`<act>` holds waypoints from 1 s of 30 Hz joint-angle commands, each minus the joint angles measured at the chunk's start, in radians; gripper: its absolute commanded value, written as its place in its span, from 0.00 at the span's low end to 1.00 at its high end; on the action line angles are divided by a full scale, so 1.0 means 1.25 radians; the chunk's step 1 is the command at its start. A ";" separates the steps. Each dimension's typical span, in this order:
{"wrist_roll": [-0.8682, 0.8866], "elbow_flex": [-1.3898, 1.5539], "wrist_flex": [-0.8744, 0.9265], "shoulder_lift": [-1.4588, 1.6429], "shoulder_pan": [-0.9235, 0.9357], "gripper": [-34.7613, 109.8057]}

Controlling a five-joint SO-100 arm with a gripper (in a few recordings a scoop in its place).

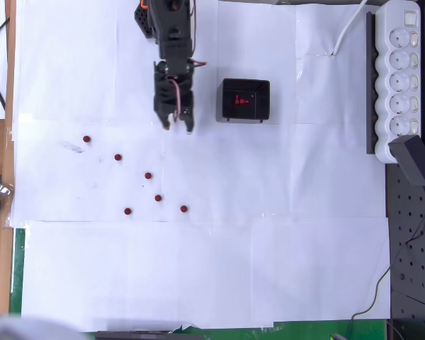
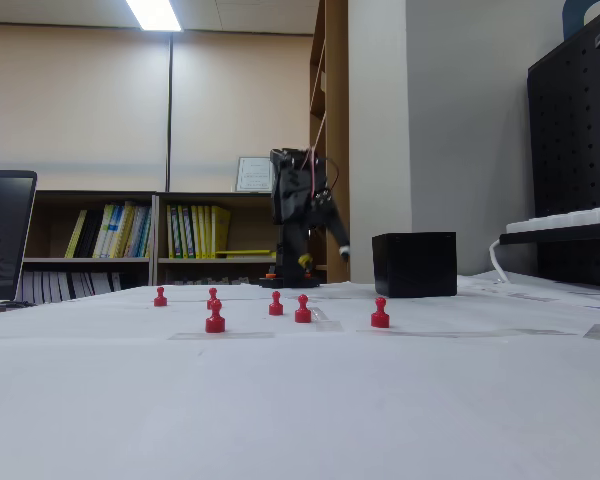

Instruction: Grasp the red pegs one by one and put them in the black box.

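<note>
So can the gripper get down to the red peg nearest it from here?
Probably yes: the gripper hangs over bare white paper, and the nearest red peg stands alone, apart from its neighbours.

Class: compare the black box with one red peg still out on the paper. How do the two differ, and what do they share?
The black box is square, dark and far larger; the red peg is a tiny round-topped dot. In the fixed view the box is a squat block, the peg a slim upright piece. The box holds red items inside; the peg holds nothing. Both rest on the white paper.

Red pegs [image 1: 148, 176], black box [image 1: 245, 100]
</note>
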 commanded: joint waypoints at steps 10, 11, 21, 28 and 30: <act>0.026 0.092 -0.285 0.269 0.052 0.36; 0.026 0.106 -0.302 0.295 0.061 0.36; 0.032 0.228 -0.388 0.471 0.102 0.36; 0.034 0.236 -0.484 0.524 0.113 0.36; 0.038 0.242 -0.492 0.538 0.114 0.36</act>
